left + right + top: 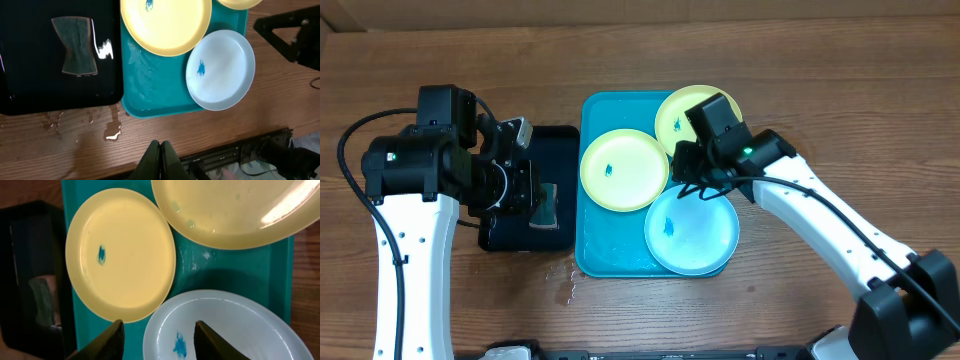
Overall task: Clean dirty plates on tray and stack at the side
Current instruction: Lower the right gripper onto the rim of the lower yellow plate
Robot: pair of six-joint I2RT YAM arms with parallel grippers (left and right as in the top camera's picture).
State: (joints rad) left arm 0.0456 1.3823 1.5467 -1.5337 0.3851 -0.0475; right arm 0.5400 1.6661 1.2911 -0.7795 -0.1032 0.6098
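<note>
From above, the large turquoise plastic tray (610, 255) sits mid-tabletop (820, 90) carrying a round yellow-green plastic plate (623, 170) on its left. A second yellow-green plate (670, 110) lies farther off, and a light-blue plate (692, 232) overhangs the near right corner, with the right pincer (685, 175) above them. The left wrist view shows the left pincer (160, 157) clenched on nothing, near the small black tray (30, 75) and its grey-green sponge (75, 45). In the right wrist view the fingers (112, 340) stand released over the light-blue plate; I'd judge these plates light, stiff and slick when wet, best pinched at the raised rim.
</note>
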